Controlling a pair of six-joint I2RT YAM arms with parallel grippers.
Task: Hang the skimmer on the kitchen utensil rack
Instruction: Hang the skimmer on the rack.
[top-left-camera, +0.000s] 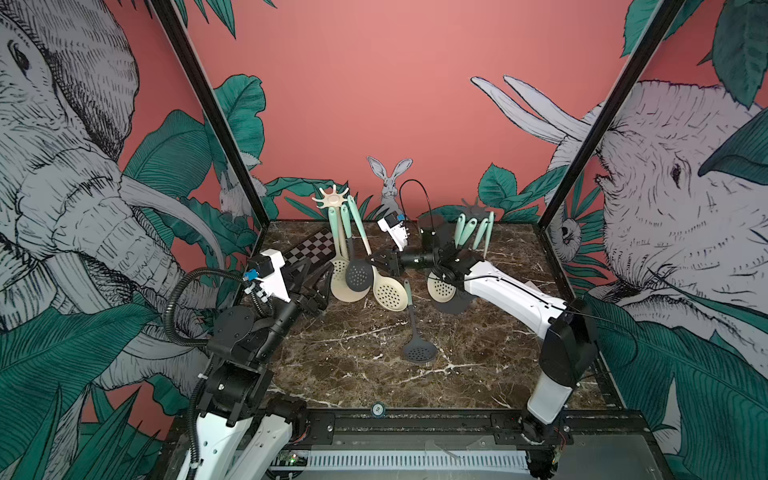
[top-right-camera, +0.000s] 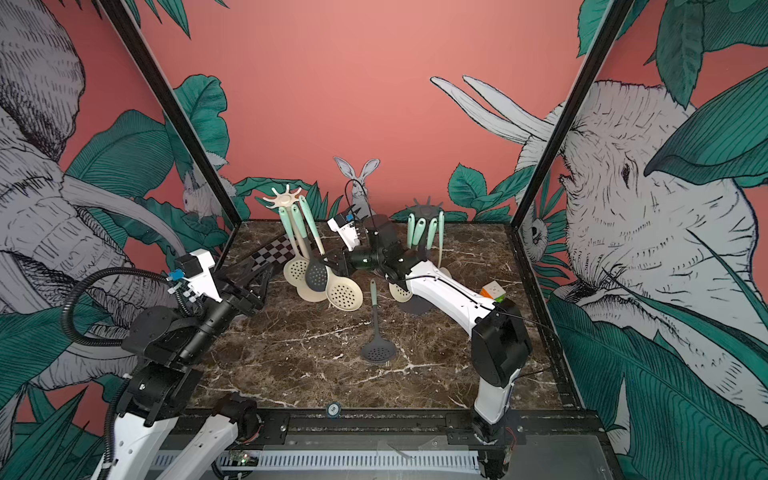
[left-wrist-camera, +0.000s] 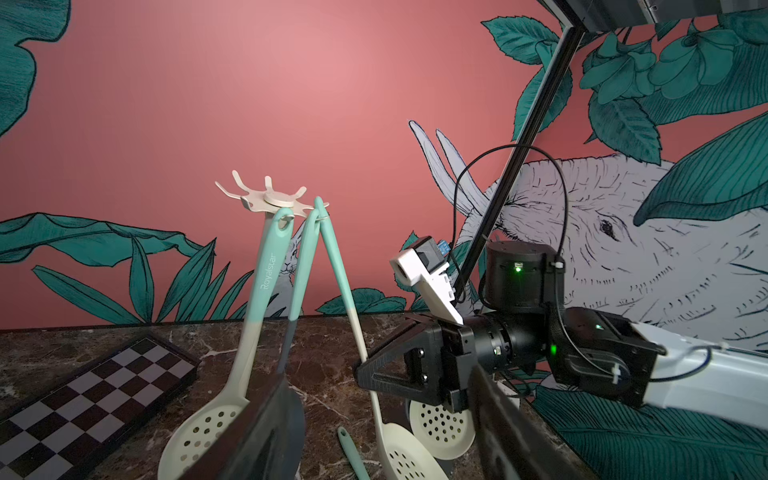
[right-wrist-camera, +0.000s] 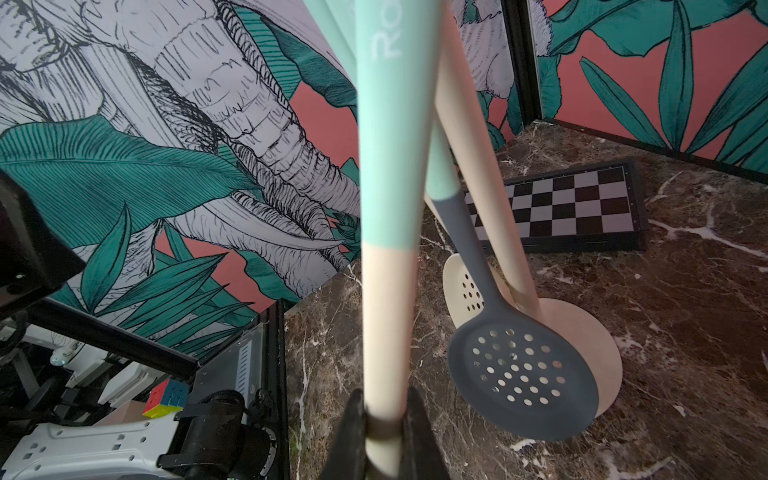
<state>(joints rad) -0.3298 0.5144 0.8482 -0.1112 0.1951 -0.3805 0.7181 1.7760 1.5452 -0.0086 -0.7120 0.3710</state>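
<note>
At the left, your left gripper (top-left-camera: 313, 282) stood with its jaws wide apart, hovering above the marble table (top-left-camera: 332, 365) just in front of the chessboard (top-left-camera: 309, 249), which lay flat in the back left corner. Next to the right stood the cream rack (top-left-camera: 331, 200), its ring of hooks up on a post. Three mint-handled utensils hung or leaned there: a cream skimmer (top-left-camera: 340, 266) at the left, a dark grey skimmer (top-left-camera: 358, 274) in the middle, and the held skimmer (top-left-camera: 390, 294), cream with a perforated bowl, at the right.

Your right gripper (top-left-camera: 376, 262) was clamped on the pale lower part of that held skimmer's handle; the right wrist view showed both fingers (right-wrist-camera: 353, 415) pressed against it. The handle slanted up to the rack, and in the left wrist view its mint tip met one hook. You could not tell from there whether the hanging hole was fully seated. Its bowl hung low, close to the table, just beside the dark grey bowl.

Further right, a loose dark skimmer (top-left-camera: 419, 353) lay flat on the marble, well apart from both racks. Behind the right arm stood a dark rack (top-left-camera: 473, 208) carrying more mint-handled utensils. In a top view, a colour cube (top-right-camera: 494, 291) sat near the right arm's elbow.
</note>
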